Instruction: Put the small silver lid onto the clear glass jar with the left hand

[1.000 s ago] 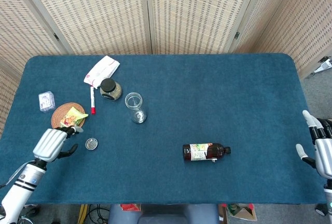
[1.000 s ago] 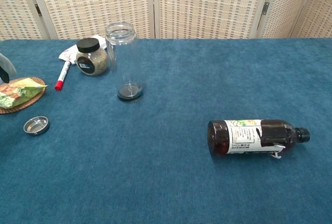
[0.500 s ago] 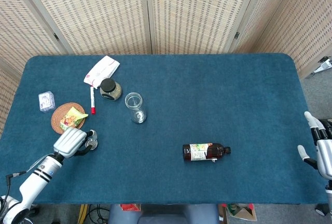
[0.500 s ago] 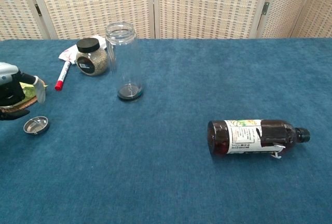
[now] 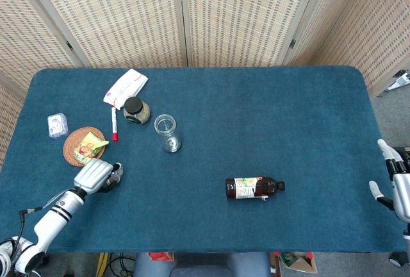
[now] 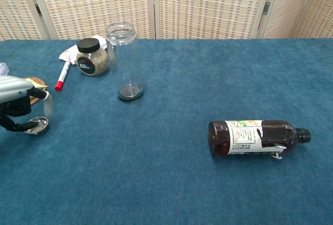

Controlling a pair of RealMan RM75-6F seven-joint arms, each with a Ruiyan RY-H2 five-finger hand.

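Head view: left hand (image 5: 95, 176) covers small silver lid (image 5: 116, 174), fingers curled, grip unclear, glass jar (image 5: 166, 131) beyond, coaster (image 5: 72, 146) just behind; chest view: lid (image 6: 39, 127) on worktop (image 6: 171, 183) under fingers (image 6: 21, 127), pen (image 6: 62, 76) and spice jar (image 6: 92, 57) beyond.

Open cloth between small silver lid (image 6: 37, 126) and clear glass jar (image 6: 125, 61), red marker (image 6: 62, 75) and spice jar (image 6: 91, 57) flanking behind.

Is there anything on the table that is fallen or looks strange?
Yes: the brown bottle lies on its side mid-table, cap still on, with nothing spilled. The clear glass jar stands upright without a lid.
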